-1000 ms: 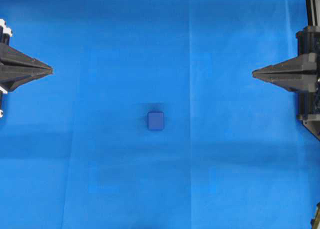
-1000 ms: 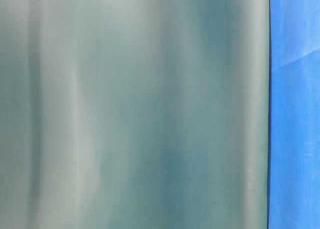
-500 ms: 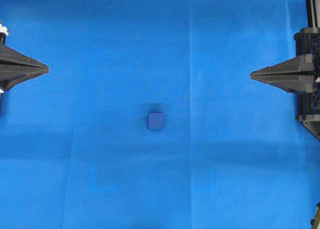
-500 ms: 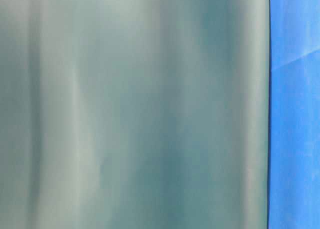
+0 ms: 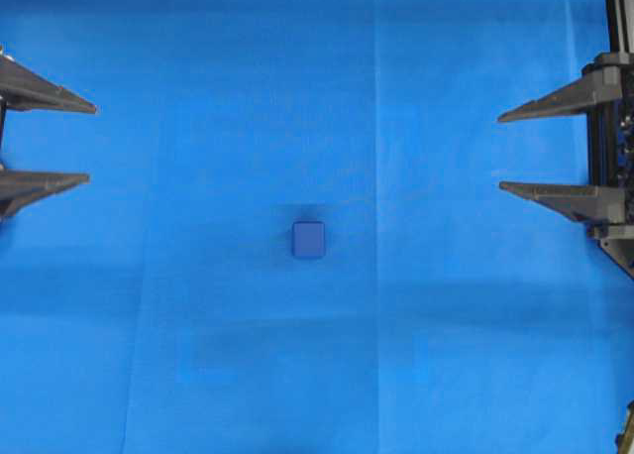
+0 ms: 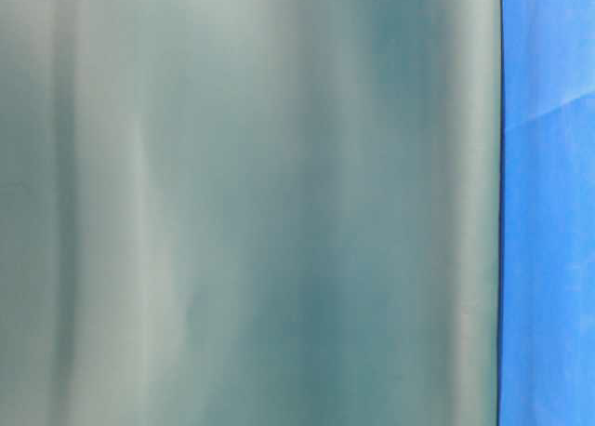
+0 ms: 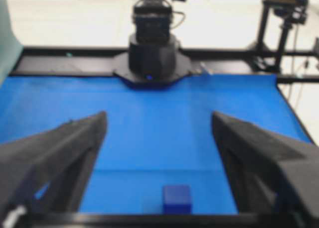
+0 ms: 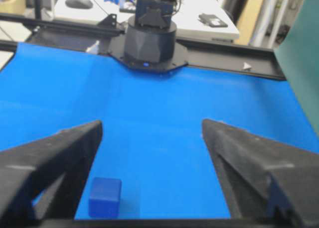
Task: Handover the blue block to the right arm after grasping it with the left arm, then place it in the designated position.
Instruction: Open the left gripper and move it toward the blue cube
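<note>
The blue block (image 5: pixel 308 240) sits alone on the bright blue cloth (image 5: pixel 297 77) that covers the counter, just below the middle of the overhead view, touching neither arm and lying in no container. Taking the block as the centre of a clock in that view, the left hand (image 5: pixel 89 143) is out toward ten o'clock at the left edge and the right hand (image 5: pixel 501 152) toward two o'clock at the right edge, both well apart from it. Each hand points level toward the middle, tips facing each other across the cloth, and each has its two pointed black fingers spread wide with nothing between them. From the left wrist camera the block (image 7: pixel 177 198) shows low at six o'clock, between the spread fingers (image 7: pixel 60 153) of the left hand (image 7: pixel 159 121) and farther from the camera than their tips, with the right arm's base (image 7: pixel 152 56) at twelve o'clock. From the right wrist camera the block (image 8: pixel 105 197) shows at about seven o'clock, just beside the left-of-picture finger (image 8: pixel 55 158) of the right hand (image 8: pixel 152 126). The table-level view is mostly filled by a blurred grey-green surface (image 6: pixel 251 203), with a strip of blue cloth at three o'clock.
</note>
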